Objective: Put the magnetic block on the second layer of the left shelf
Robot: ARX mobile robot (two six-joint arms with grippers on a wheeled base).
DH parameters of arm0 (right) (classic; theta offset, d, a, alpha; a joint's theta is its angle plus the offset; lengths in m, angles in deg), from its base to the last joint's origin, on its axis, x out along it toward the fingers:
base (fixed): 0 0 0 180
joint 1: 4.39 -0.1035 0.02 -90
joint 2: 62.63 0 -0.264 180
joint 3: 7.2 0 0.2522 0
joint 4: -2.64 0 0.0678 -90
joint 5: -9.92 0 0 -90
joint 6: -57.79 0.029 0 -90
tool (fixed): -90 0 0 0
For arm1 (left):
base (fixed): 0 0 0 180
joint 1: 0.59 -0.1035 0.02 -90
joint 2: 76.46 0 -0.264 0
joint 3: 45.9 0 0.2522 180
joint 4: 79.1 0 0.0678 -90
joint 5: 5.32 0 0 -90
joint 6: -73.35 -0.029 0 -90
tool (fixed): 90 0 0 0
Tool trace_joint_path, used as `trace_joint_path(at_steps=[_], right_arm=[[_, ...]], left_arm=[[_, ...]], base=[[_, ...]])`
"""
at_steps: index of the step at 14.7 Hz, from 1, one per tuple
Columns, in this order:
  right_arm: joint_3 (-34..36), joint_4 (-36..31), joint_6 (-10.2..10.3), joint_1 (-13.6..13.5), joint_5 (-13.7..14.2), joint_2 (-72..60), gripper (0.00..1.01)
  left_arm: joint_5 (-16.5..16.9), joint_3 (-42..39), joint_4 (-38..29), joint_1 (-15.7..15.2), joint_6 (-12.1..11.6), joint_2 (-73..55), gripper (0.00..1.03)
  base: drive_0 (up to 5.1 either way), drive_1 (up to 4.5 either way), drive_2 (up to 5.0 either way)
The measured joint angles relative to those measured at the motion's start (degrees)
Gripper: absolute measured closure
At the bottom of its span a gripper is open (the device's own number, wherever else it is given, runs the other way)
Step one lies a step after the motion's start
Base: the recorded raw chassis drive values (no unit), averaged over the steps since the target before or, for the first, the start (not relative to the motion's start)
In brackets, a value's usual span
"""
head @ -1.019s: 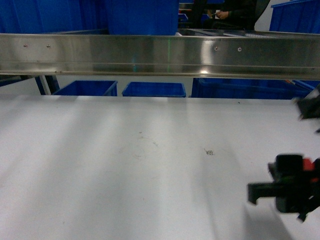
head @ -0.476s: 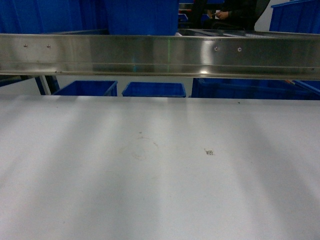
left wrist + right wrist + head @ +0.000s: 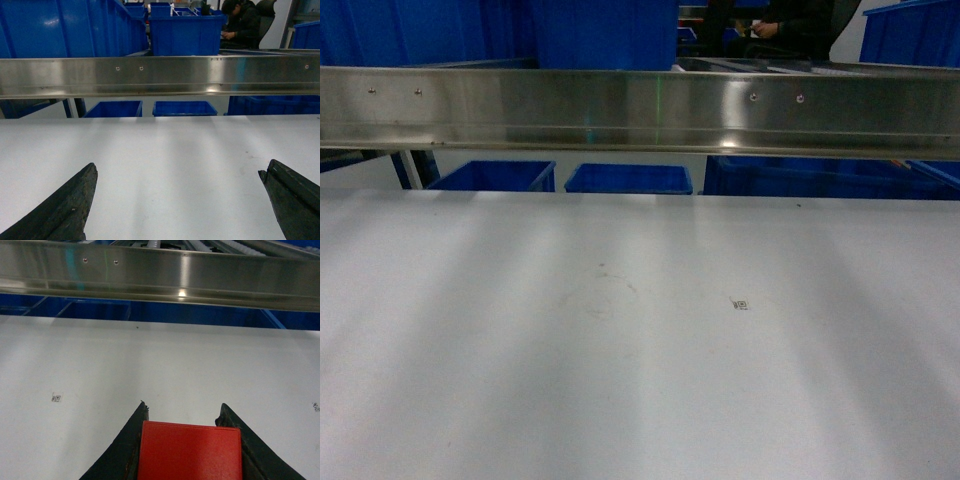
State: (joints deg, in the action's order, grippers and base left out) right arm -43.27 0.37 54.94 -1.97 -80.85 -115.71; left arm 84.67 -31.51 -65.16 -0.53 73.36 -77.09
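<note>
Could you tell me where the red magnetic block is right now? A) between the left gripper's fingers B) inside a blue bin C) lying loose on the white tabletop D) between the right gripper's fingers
D: the right wrist view shows the magnetic block clamped in the right gripper.

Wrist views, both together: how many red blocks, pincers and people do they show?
Red blocks: 1, the magnetic block
Pincers: 2, the left pincer open and bare, the right pincer shut on the block
People: 1, a person sitting in the background
Total: 4
</note>
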Motion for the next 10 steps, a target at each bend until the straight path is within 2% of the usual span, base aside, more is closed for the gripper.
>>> trace_joint_path(at_steps=[6, 10], right_arm=[[0.04, -0.02, -0.02, 0.24, -0.15, 0.07, 0.68], [0.2, -0.07, -0.02, 0.24, -0.13, 0.11, 0.68]], left_arm=[[0.02, 0.0, 0.0, 0.0, 0.0, 0.0, 0.05], [0.02, 0.0, 0.13, -0.04, 0.0, 0.0, 0.05]], base=[[0.0, 0.0, 0.0], [-4.8, 2.65, 2.6]])
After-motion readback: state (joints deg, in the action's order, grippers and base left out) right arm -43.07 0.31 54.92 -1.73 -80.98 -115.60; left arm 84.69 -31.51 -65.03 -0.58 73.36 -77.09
